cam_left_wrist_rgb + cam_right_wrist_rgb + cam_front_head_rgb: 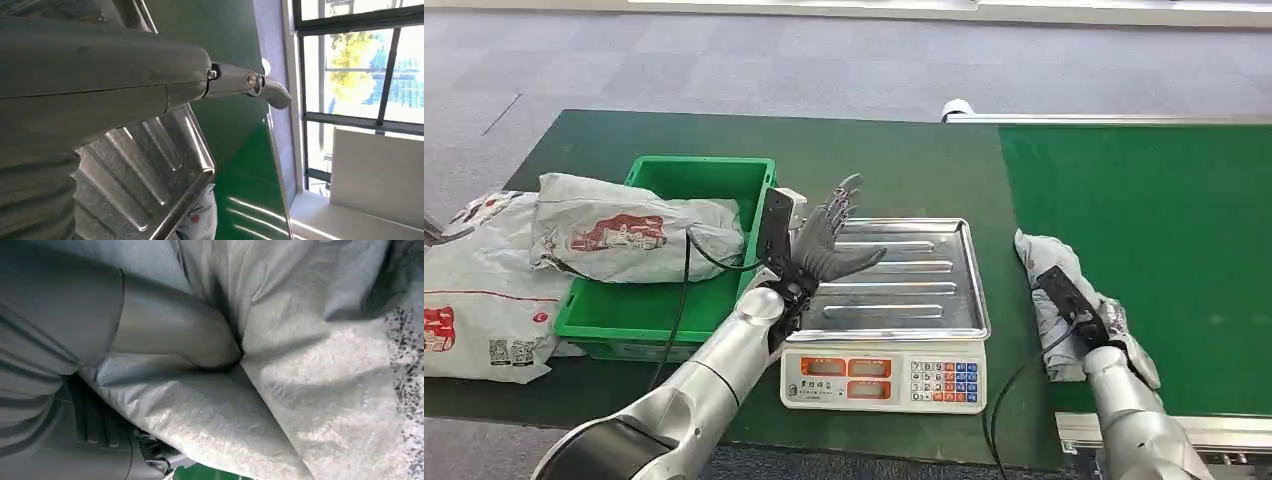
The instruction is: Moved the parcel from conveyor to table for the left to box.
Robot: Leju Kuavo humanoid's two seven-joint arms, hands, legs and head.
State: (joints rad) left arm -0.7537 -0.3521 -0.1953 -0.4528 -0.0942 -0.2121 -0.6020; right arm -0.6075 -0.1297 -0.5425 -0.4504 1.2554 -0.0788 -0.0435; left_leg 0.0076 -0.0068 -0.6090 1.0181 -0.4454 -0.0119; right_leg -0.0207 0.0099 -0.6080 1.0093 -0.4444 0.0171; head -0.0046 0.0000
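The left hand (pixel 829 243) hovers, fingers spread, over the scale tray (pixel 944 300), blocking its far-left corner. Grey bags (pixel 624 232) crowd the green bin (pixel 714 180) and the table's left edge. Bare green table (pixel 884 170) lies beyond the tray; open belt (pixel 1164 220) beyond the parcel (pixel 1046 262).

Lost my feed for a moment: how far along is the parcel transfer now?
Done: two grey plastic mailer parcels sit at the green plastic crate. In hand: the right robot hand grips a crumpled grey parcel on the green conveyor belt. Left: set it down; the left robot hand hovers open over the steel scale tray.
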